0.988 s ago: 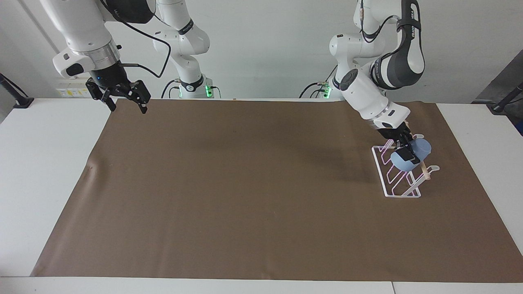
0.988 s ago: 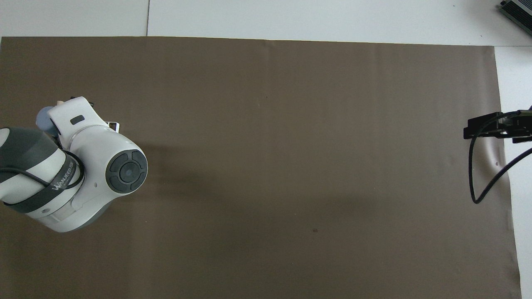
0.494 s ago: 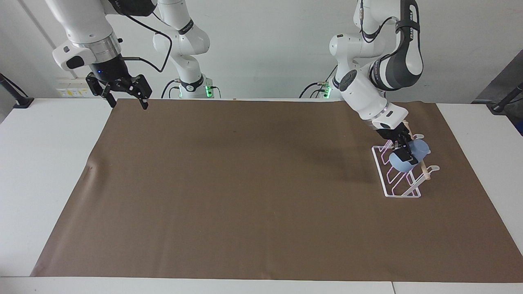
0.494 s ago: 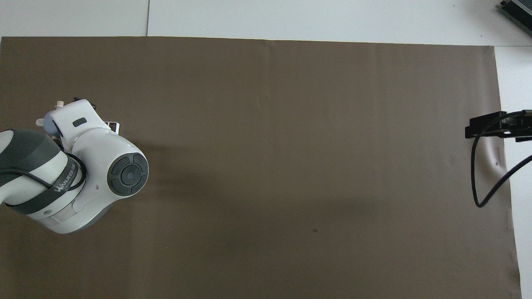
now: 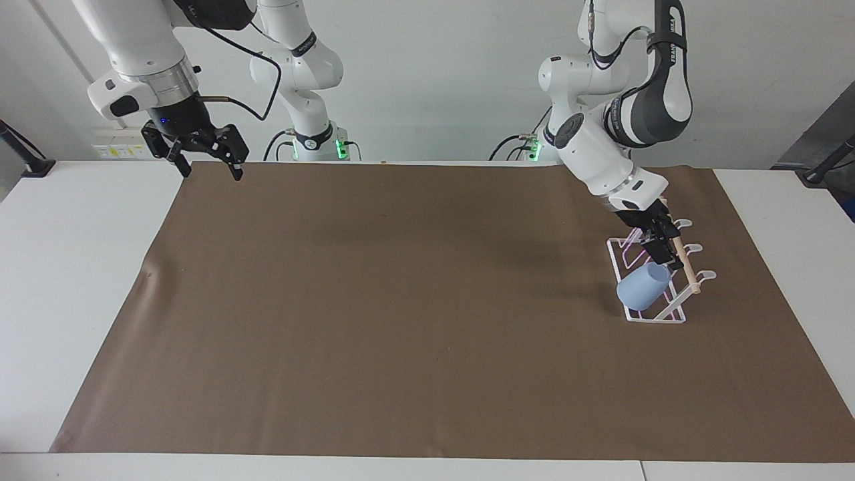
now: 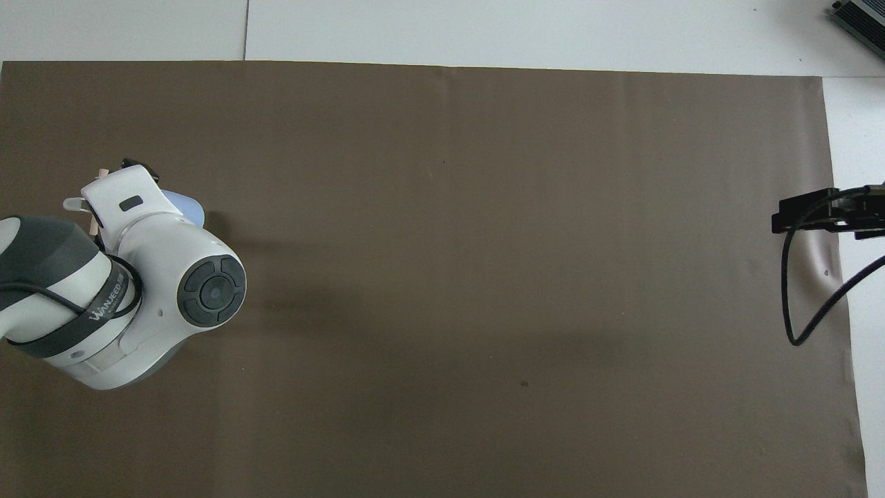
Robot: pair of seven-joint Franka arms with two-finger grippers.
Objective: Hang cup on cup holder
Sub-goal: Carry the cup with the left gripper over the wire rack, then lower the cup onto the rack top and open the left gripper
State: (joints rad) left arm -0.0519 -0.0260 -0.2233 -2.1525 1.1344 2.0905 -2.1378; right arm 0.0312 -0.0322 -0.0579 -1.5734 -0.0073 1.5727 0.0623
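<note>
The light-blue cup lies tilted on the end of the white cup holder that is farther from the robots, its rim toward the wooden dowel. Nothing grips it. My left gripper hangs open just above the rack's middle, beside the dowel and apart from the cup. In the overhead view the left arm's wrist covers most of the rack; a sliver of the cup shows beside it. My right gripper waits open and empty in the air over the mat's corner at the right arm's end, also seen in the overhead view.
A brown mat covers most of the white table. A black cable loops down from the right gripper. A dark device corner sits off the mat at the table's edge farthest from the robots.
The left gripper has opened and let go of the cup, which slid down the rack to its end farther from the robots. The right gripper rose slightly.
</note>
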